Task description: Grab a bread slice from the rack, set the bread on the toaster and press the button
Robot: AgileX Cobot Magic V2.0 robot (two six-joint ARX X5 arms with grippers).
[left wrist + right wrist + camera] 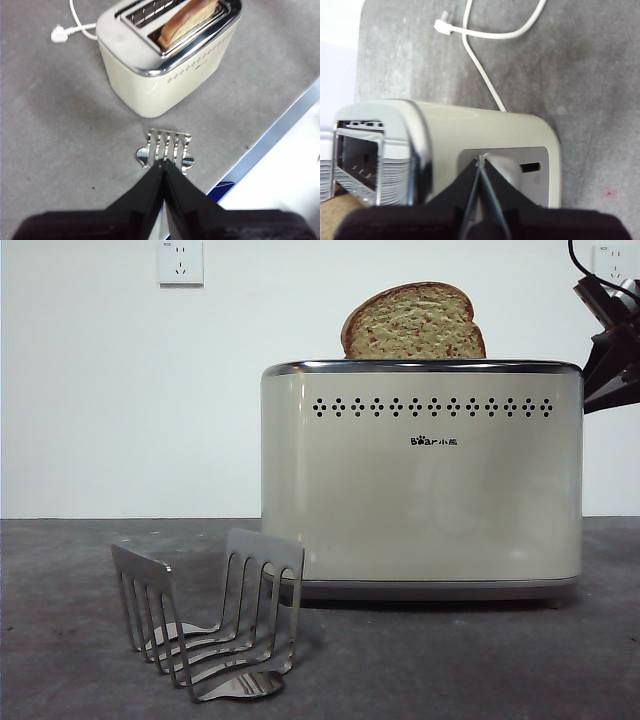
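The slice of bread (413, 322) stands upright in one slot of the cream toaster (420, 490), its rounded top sticking out above the chrome rim. In the left wrist view the bread (190, 20) fills the slot nearer the rack side of the toaster (160, 75). The steel rack (210, 625) stands empty in front of the toaster. My left gripper (162, 167) hovers shut above the rack (165, 147). My right gripper (481, 161), shut, points at the grey end panel of the toaster (470, 130), right by the pale lever knob (506, 172). From the front, this right gripper (605, 350) shows beside the toaster's right end.
A white cable (485, 75) with its plug (442, 25) lies loose on the grey table behind the toaster; the plug (59, 35) also shows in the left wrist view. A wall socket (180, 262) sits on the white wall. The table's edge (280, 125) runs close to the rack.
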